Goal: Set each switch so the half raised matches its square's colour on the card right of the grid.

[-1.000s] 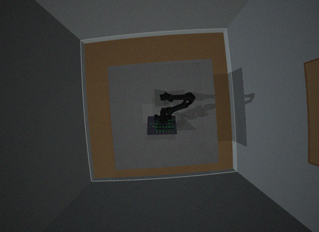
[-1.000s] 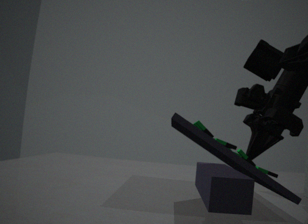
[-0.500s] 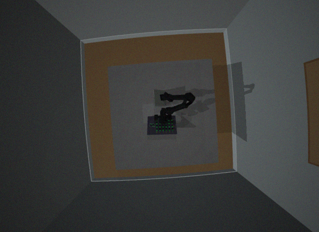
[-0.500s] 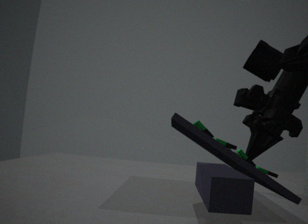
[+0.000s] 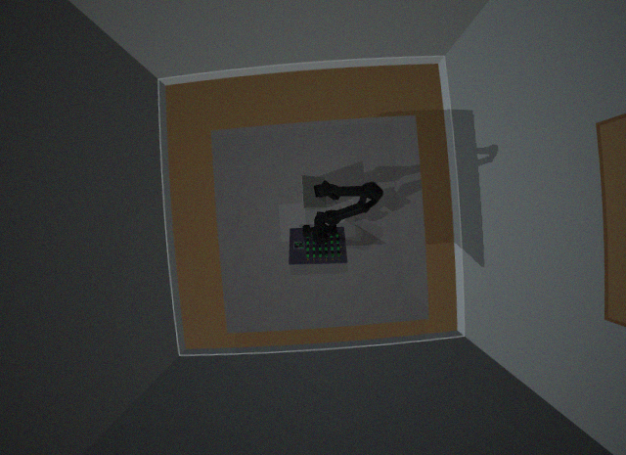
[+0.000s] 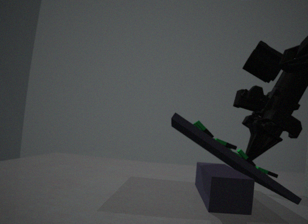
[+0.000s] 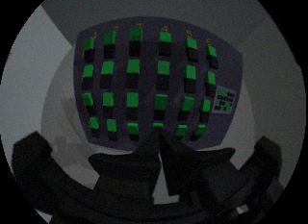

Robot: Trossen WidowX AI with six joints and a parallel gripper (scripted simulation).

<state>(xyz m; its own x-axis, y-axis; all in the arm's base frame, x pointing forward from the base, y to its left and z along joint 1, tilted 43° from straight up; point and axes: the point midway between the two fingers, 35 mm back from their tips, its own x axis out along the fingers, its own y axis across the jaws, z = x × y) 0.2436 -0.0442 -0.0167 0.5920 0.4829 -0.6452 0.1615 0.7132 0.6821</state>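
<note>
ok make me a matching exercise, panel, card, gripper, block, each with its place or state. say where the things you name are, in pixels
1. panel (image 5: 292, 259) (image 6: 211, 145) (image 7: 231, 65)
2. card (image 5: 298, 245) (image 7: 223, 100)
3. gripper (image 6: 250, 160) (image 7: 157, 130)
4. block (image 6: 231, 195)

A. shut, tips down by the switches
B. beneath the panel
C. tilted, with rows of switches on its face
D. beside the grid, at column 6's side

Pairs: 1-C, 2-D, 3-A, 4-B

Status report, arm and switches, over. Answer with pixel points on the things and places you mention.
Gripper (image 6: 248, 160) (image 7: 157, 130) shut, nothing held, tips low over the panel (image 5: 298, 258) (image 6: 211, 148) (image 7: 149, 23). Card (image 5: 298, 245) (image 7: 223, 100) in view at the grid's side. Gripper hides part of the nearest row.
</note>
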